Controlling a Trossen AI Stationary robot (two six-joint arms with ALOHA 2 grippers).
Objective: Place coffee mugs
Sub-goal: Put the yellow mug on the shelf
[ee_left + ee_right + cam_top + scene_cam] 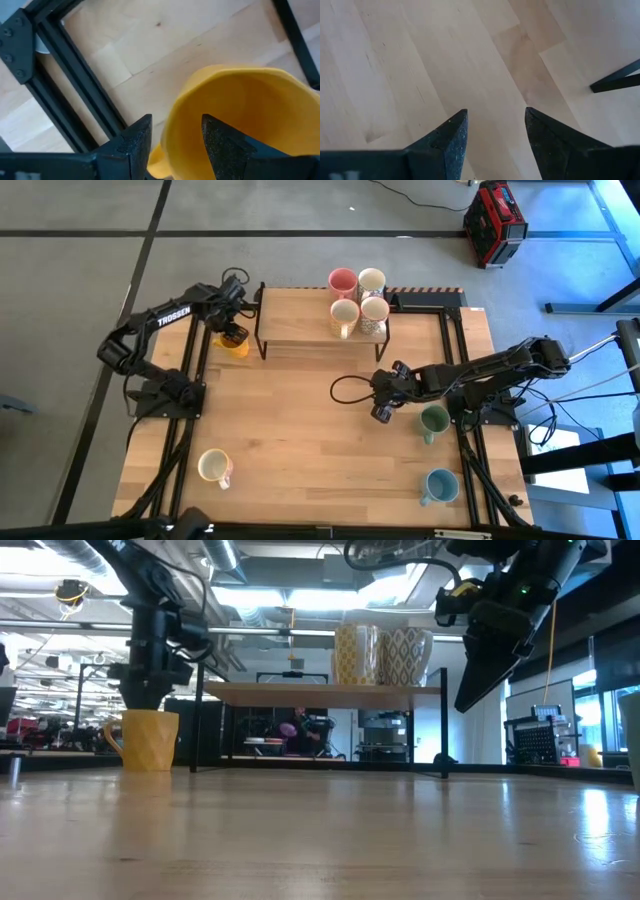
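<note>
Currently the left gripper (172, 142) straddles the yellow mug's (240, 120) rim, fingers (132, 142) slightly parted, beside the rack (262, 320). Right gripper (495, 137) hovers open over the table (420, 65).

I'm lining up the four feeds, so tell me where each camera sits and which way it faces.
High view: overhead, straight down on the wooden table; both arms show.
Low view: table height, level toward the black-framed shelf; both arms hang in.
Left wrist view: down past the left gripper, fingers astride the yellow ceramic mug's rim.
Right wrist view: down past the open right gripper at bare wood.
Shared: the yellow mug appears in high, low and left wrist views.
</note>
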